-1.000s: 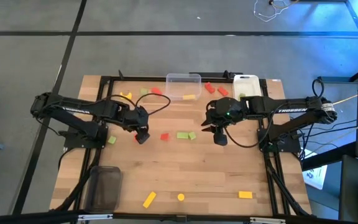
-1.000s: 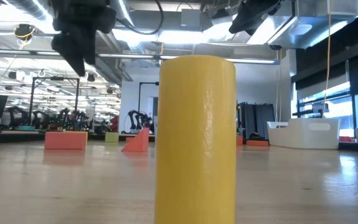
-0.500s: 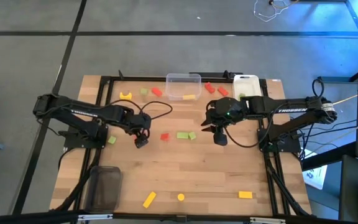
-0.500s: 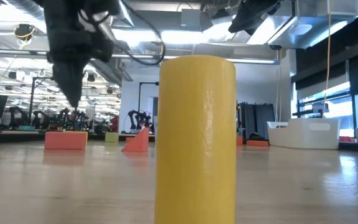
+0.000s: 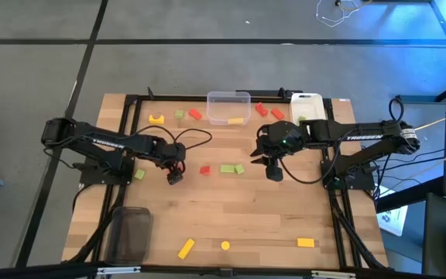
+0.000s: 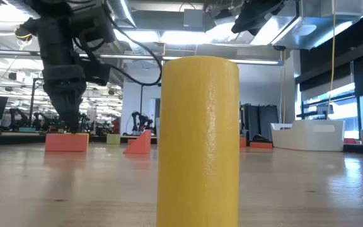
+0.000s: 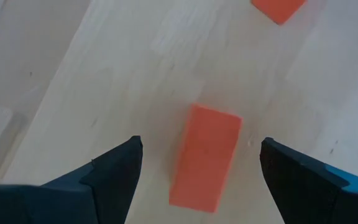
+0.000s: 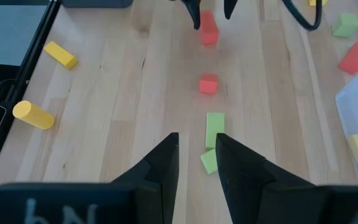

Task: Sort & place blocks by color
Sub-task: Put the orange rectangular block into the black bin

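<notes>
Over the last second the left gripper (image 5: 175,177) has been brought down and slightly toward the near edge of the table (image 5: 285,217), from a raised position to one just above the wood. In the left wrist view its fingers (image 7: 110,174) are spread wide on either side of a red bar block (image 7: 205,155), which lies flat on the table between them and is not yet touched. In the low view the same gripper (image 6: 68,123) is seen lowered right onto the top of the red bar block (image 6: 66,142). Nothing is held by it; the jaws are fully released.

The right gripper (image 5: 274,173) has not been moved in that second. It hangs near the middle of the table, beside the two light green blocks (image 5: 231,168), with its fingers (image 8: 160,168) set narrowly apart and nothing seen between them.

The other blocks are unchanged: a red cube (image 5: 204,170) just beside the left gripper, a yellow arch (image 5: 156,118) and further red and green pieces near the far edge, one yellow piece inside the clear container (image 5: 228,99), and three yellow pieces along the near edge.

The descent suggests that a grasp of the red bar is being prepared; only a closing of the jaws seems to be needed. Most of the sorting is judged still to be done.
</notes>
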Robot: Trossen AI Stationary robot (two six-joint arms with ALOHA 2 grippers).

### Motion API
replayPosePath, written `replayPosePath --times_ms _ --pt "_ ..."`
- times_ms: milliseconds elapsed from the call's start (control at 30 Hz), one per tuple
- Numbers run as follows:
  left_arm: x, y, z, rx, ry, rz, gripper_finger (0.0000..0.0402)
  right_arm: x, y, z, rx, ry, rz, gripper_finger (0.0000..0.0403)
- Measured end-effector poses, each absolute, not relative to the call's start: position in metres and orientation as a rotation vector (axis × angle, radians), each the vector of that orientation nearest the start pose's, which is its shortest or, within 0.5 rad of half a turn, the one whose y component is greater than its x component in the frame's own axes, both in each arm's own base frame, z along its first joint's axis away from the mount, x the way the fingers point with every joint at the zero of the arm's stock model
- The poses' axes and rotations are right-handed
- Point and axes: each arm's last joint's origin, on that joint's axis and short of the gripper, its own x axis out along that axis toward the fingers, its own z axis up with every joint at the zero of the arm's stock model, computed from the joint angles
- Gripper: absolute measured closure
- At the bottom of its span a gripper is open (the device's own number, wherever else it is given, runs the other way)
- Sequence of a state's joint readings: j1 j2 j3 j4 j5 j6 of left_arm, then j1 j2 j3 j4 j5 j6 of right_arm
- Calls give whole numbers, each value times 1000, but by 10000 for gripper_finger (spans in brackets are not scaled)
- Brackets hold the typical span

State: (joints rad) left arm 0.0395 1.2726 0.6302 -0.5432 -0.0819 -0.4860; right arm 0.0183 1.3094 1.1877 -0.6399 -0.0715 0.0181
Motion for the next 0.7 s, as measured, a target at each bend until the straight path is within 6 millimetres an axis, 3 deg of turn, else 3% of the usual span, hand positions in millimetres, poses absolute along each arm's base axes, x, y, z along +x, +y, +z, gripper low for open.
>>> replayPosePath --times_ms 433,700 --pt "196 9 134 -435 1095 356 93 272 7 322 38 762 78 297" --pt "193 11 130 -434 1064 455 99 272 7 322 37 762 79 297"
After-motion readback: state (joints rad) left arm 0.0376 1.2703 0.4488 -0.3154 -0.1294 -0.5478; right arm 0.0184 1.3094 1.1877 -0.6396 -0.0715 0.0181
